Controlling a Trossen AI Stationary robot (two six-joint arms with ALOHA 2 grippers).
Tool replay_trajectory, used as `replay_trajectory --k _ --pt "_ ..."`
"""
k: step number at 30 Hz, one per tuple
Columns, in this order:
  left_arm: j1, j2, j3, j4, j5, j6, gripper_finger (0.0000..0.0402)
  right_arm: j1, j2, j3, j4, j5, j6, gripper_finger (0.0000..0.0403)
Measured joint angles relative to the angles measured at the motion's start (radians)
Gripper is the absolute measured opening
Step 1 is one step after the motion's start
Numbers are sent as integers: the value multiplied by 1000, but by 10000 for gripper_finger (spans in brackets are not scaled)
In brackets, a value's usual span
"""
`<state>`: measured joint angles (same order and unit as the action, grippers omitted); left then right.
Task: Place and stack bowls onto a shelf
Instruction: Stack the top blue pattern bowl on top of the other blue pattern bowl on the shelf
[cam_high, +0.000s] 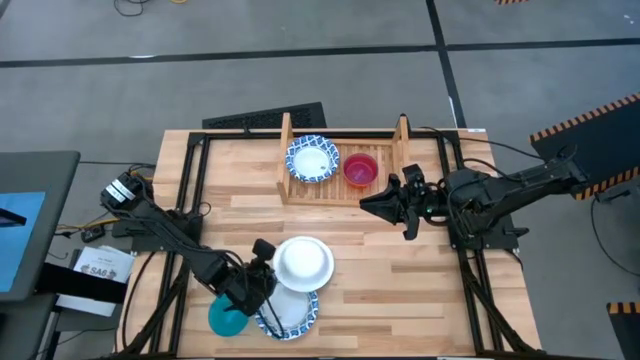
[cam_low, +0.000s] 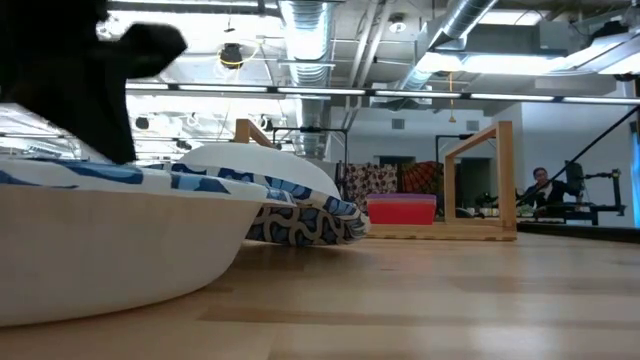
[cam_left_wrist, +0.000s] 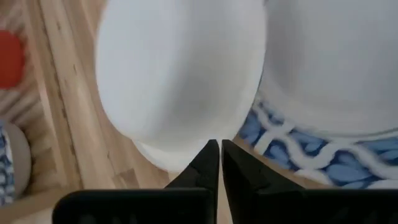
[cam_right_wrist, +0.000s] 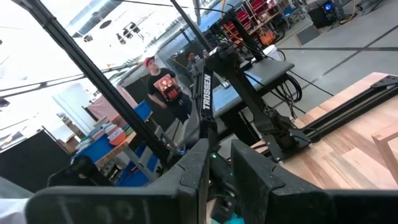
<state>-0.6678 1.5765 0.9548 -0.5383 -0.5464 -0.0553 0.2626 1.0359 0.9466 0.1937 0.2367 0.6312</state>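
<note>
My left gripper (cam_high: 262, 272) is at the table's near left, shut beside a wide bowl (cam_high: 303, 262) whose plain white underside faces up. That bowl partly covers a second wide bowl with a blue patterned rim (cam_high: 296, 314), which sits on the table. A small teal bowl (cam_high: 226, 319) stands beside them. At the far middle, the wooden shelf (cam_high: 345, 192) holds a blue-rimmed bowl (cam_high: 313, 158) and a small red bowl (cam_high: 360, 168) on its slats. My right gripper (cam_high: 378, 203) hovers raised in front of the shelf, open by a narrow gap and holding nothing. My left gripper is by the white bowl's rim (cam_left_wrist: 198, 158) at its near-left edge, with nothing between its two fingers (cam_left_wrist: 239, 165). The fingers slant down from the table's near left. The bowl is turned underside up, over the patterned bowl (cam_left_wrist: 323, 155). Whether its far edge rests on anything I cannot tell.
A black metal frame (cam_high: 190, 170) runs along the table's left, right and far sides. A dark keyboard (cam_high: 265, 118) lies behind the shelf. Bare wood (cam_high: 400, 290) lies between the bowls and the right arm. A person (cam_right_wrist: 165, 90) stands in the room beyond.
</note>
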Motion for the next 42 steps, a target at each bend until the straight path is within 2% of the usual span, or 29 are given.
replay_trajectory --k 7,13,18,22,25,31,36,42 --pt "0 -79 -21 -53 40 30 49 0 0 0 -1 0 13 95" --pt "0 -139 -175 87 53 50 100 -1 0 0 -9 0 34 95" --pt "13 -147 -293 242 43 238 127 -1 0 0 -10 42 34 95" --pt "40 -146 -363 340 -4 338 131 -2 0 0 -12 69 54 95" --pt "43 -146 -369 357 -40 348 132 -2 0 0 -18 80 76 95" --pt "46 -146 -369 444 -42 411 132 -2 0 0 -42 80 77 95" --pt "92 -146 -368 491 -33 459 132 -4 0 0 -61 85 79 95" --pt "126 -135 -368 508 55 502 132 -5 0 0 -61 88 79 95"
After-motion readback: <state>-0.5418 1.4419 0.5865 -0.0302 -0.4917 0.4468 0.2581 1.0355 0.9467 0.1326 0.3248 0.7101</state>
